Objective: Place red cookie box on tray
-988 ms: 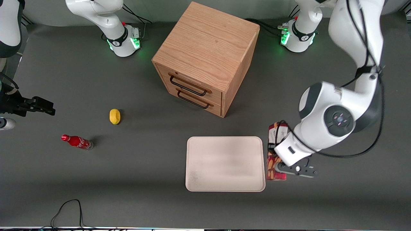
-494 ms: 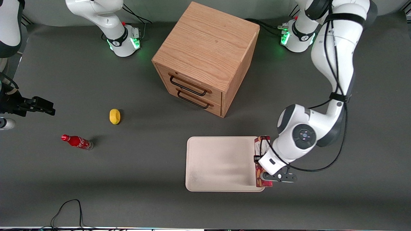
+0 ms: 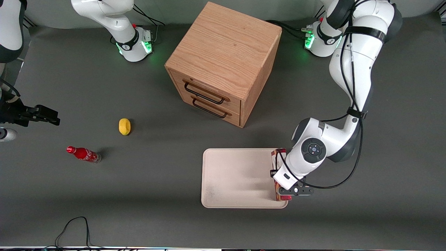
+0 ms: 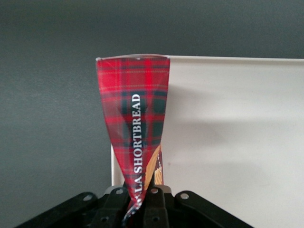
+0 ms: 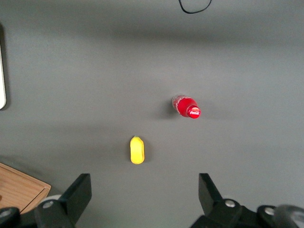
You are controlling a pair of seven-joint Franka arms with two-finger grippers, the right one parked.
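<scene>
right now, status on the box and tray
Gripper shut on box, held resting on tray at edge nearest working arm. Box not yet let go. Nothing else on tray.

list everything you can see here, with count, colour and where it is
red cookie box: 1, dark red tartan, held on edge on the tray at the rim toward the working arm's end
tray: 1, cream white, on the table, nearer the front camera than the cabinet
wooden cabinet: 1, light oak, two drawers with dark handles, mid table
soda bottle: 1, red, toward the parked arm's end
yellow object: 1, yellow, between bottle and cabinet
cable: 1, black, at the table edge nearest the front camera
gripper: 1, black, shut on the box at the tray's edge
</scene>
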